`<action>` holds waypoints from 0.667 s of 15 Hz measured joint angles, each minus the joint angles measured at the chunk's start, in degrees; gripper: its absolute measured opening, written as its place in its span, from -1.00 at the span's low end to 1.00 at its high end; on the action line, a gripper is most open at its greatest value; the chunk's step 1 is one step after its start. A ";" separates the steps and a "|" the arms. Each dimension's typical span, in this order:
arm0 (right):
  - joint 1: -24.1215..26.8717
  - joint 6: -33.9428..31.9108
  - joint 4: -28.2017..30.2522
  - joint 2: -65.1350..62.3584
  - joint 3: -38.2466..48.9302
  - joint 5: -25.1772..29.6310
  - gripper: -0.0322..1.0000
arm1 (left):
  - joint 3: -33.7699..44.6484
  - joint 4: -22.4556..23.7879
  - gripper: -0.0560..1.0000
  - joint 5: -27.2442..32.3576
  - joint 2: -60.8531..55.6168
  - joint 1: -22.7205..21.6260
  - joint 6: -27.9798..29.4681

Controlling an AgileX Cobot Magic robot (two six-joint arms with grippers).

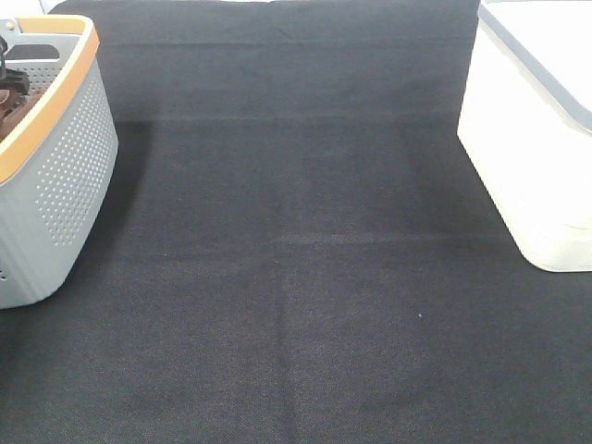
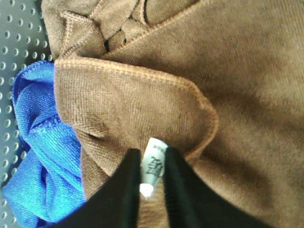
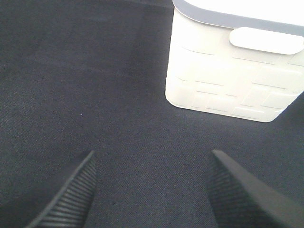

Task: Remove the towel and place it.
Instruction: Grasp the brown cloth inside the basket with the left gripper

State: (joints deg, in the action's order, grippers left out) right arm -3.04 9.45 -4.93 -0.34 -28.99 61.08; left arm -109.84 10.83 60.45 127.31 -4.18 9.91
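A brown towel (image 2: pixel 213 85) lies crumpled in the grey basket (image 1: pixel 65 166) at the far left, and a little of it shows in the high view (image 1: pixel 9 106). A blue towel (image 2: pixel 42 142) lies beside and partly under it. My left gripper (image 2: pixel 152 175) is down in the basket, its black fingers closing on the brown towel's white label (image 2: pixel 154 161) at a folded edge. In the high view the left arm is mostly cut off. My right gripper (image 3: pixel 152 190) is open and empty above the black cloth, near the white bin (image 3: pixel 223 71).
The grey perforated basket with an orange rim stands at the left edge. A white bin (image 1: pixel 536 139) with a grey rim stands at the right. A black cloth (image 1: pixel 296 277) covers the table between them.
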 joint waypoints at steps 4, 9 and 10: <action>0.00 0.00 0.00 0.00 0.00 0.00 0.29 | -2.12 0.06 -0.89 1.66 0.00 0.00 -2.52; 0.00 0.00 0.00 0.00 0.00 0.00 0.29 | -13.29 0.11 -0.89 8.65 0.00 0.00 -3.72; 0.00 0.00 0.00 0.00 0.00 0.00 0.29 | -13.29 0.11 -0.89 8.65 0.00 0.00 -3.72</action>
State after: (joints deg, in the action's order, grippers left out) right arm -3.04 9.45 -4.93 -0.34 -28.99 61.08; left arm -123.13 10.94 69.10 127.31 -4.18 6.19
